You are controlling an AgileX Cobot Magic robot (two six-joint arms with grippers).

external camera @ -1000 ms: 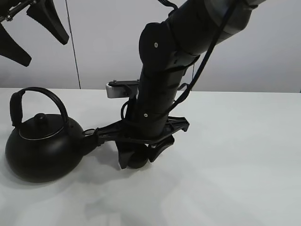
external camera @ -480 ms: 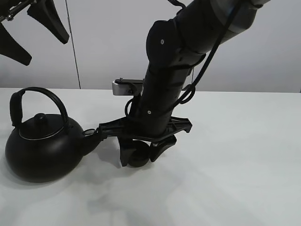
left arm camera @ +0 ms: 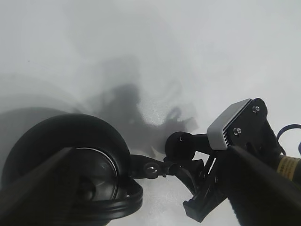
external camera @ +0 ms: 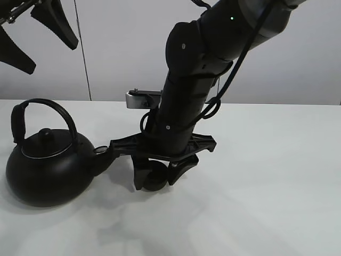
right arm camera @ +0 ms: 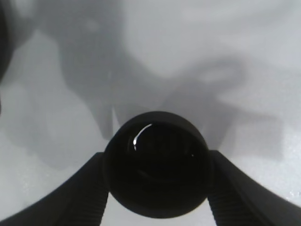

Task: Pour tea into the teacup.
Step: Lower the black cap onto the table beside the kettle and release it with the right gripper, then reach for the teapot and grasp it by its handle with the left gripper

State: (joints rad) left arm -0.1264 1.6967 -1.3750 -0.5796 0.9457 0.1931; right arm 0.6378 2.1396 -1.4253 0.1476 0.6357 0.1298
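Observation:
The teacup [external camera: 155, 181], small, round and black, sits low between my right gripper's [external camera: 158, 177] fingers, just right of the kettle's spout [external camera: 101, 154]. In the right wrist view the teacup [right arm camera: 157, 162] fills the middle, and both fingers [right arm camera: 70, 197] press against its sides. The large black kettle [external camera: 45, 170] with an arched handle stands on the white table at the left. It also shows from above in the left wrist view [left arm camera: 103, 136]. My left gripper [external camera: 49, 56] hangs open and empty high above the kettle.
The right arm [external camera: 186, 101] reaches across the middle and hides the table behind it. Its wrist camera mount [left arm camera: 230, 125] shows in the left wrist view. The white table [external camera: 266, 186] stretches to the right and front.
The right arm rose and shifted slightly right with the teacup between its fingers, then eased a little down and left. The kettle and left gripper stayed put.

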